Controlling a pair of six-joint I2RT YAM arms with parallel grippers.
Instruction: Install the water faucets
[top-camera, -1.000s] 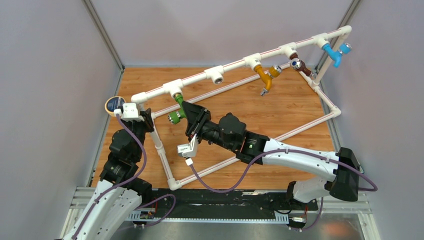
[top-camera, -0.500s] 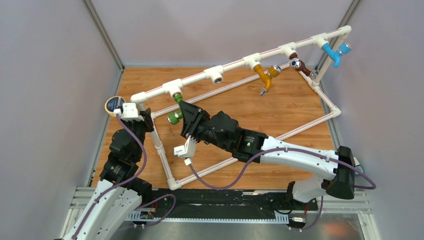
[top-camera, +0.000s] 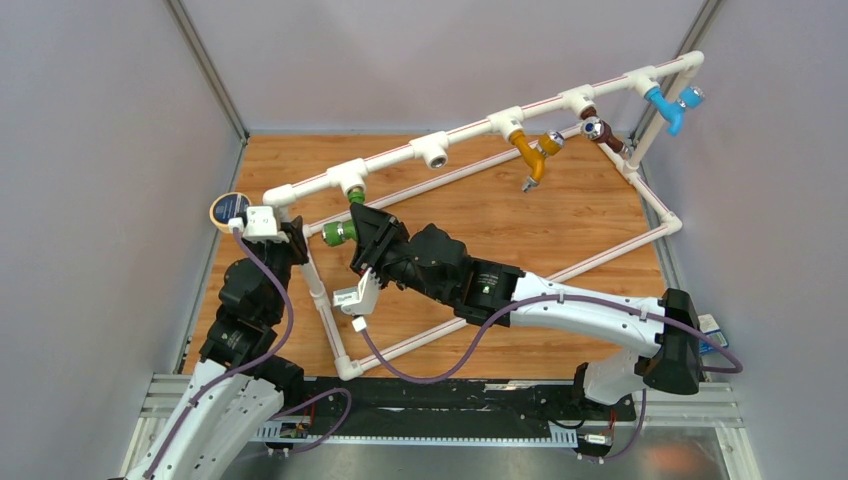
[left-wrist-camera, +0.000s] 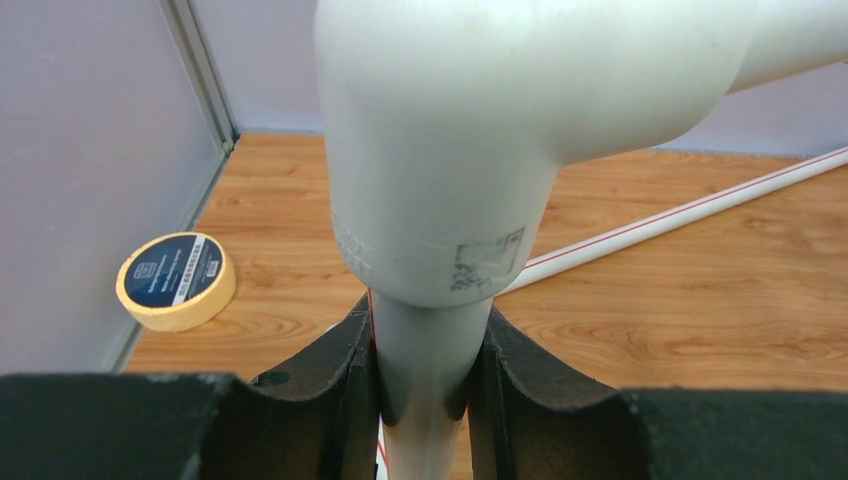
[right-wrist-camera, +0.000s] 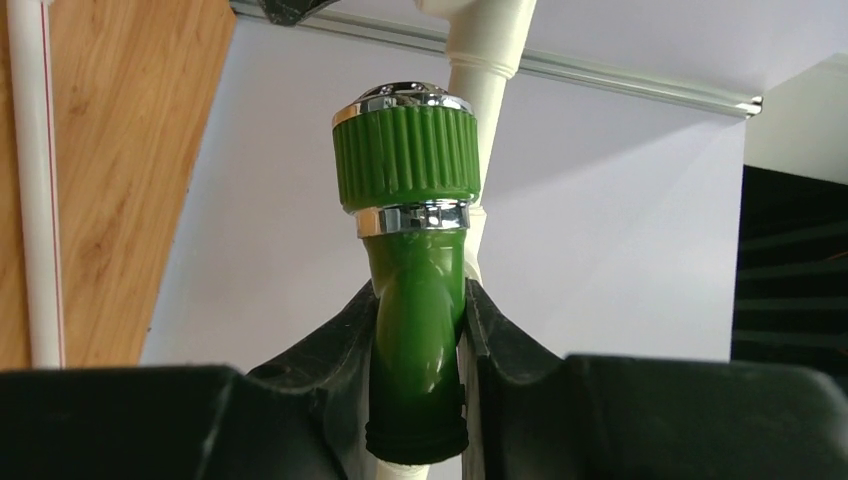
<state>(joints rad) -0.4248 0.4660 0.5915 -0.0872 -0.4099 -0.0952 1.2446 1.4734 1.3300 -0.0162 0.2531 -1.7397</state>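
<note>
The green water faucet (top-camera: 340, 232) hangs from the leftmost white T fitting (top-camera: 349, 179) of the pipe frame, its knob end pointing left. My right gripper (top-camera: 364, 226) is shut on its body; in the right wrist view the black fingers pinch the green stem (right-wrist-camera: 416, 310) below the ribbed, chrome-ringed knob, right gripper (right-wrist-camera: 420, 345). My left gripper (top-camera: 298, 240) is shut on the frame's upright white pipe (left-wrist-camera: 425, 400) just under an elbow fitting (left-wrist-camera: 470, 130). Orange (top-camera: 530, 152), brown (top-camera: 601, 131) and blue (top-camera: 668, 106) faucets hang further along the top pipe.
One T fitting (top-camera: 433, 151) between the green and orange faucets has nothing in it. A roll of tape (top-camera: 228, 209) lies on the wooden floor at the left wall, tape roll (left-wrist-camera: 176, 281). Grey walls close in on both sides and the back.
My right wrist has rolled with the green faucet, swinging its knob end up and to the left. The right arm has shifted left. The left gripper has not moved.
</note>
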